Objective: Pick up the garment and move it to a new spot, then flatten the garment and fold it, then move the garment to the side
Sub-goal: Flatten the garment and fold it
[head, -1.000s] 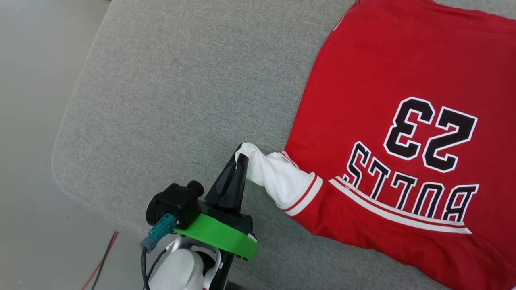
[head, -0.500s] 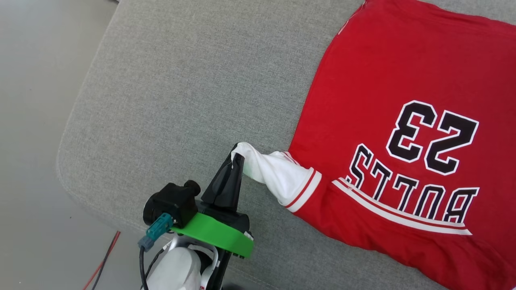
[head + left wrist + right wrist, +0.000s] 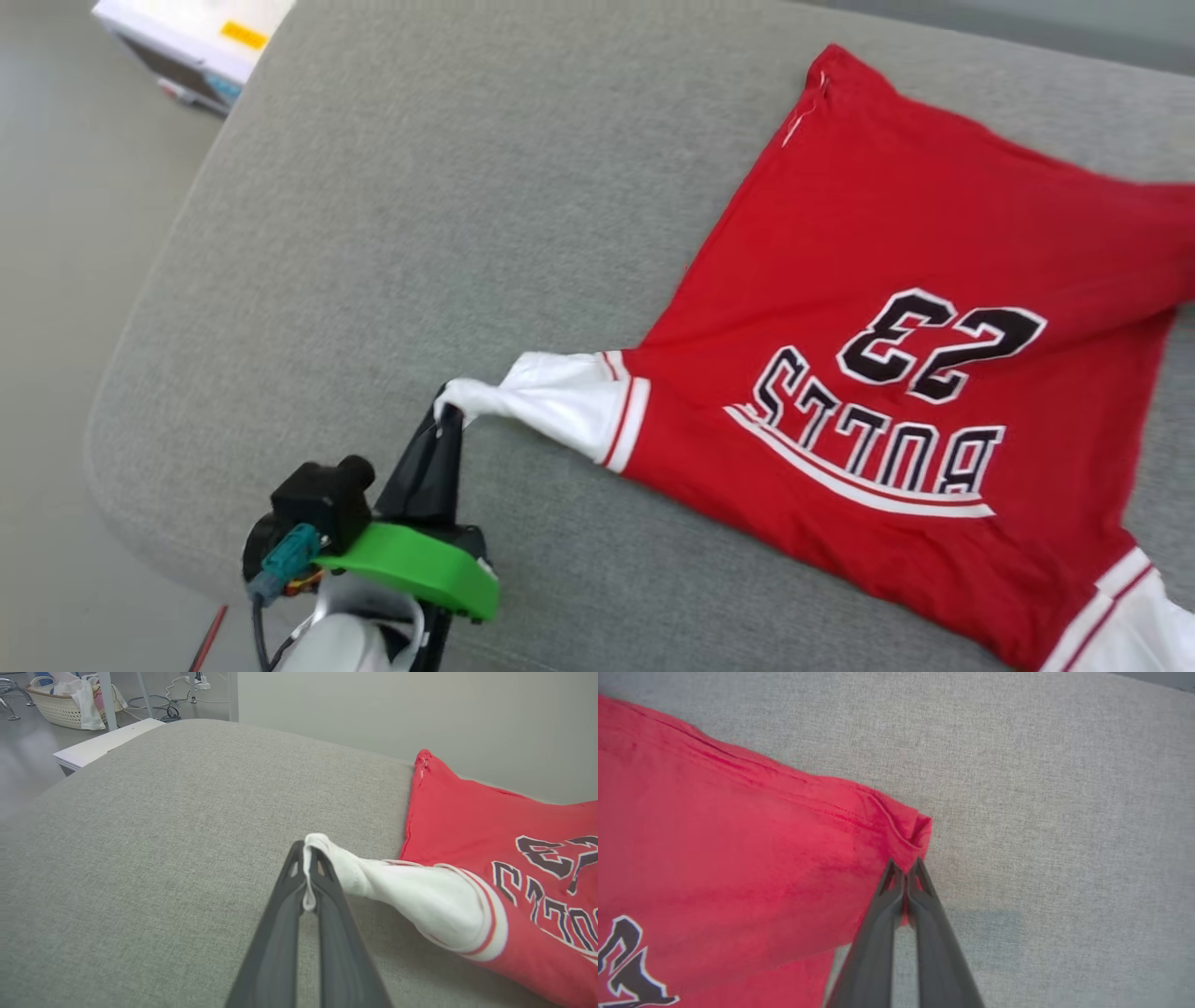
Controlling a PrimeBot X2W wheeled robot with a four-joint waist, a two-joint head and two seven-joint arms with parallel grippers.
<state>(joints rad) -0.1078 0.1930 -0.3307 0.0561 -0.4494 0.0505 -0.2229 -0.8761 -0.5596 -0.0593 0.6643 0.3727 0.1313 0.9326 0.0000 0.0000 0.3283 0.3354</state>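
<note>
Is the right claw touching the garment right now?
Touching. The right wrist view shows the right claw shut on a red hem corner of the garment, cloth pinched between its tips.

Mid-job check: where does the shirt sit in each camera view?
Head: shirt fills the right; left pincer grips its white sleeve.
Left wrist: shirt at right edge.
Right wrist: shirt on left; right pincer grips its corner.
Shared landmark: black lettering.
</note>
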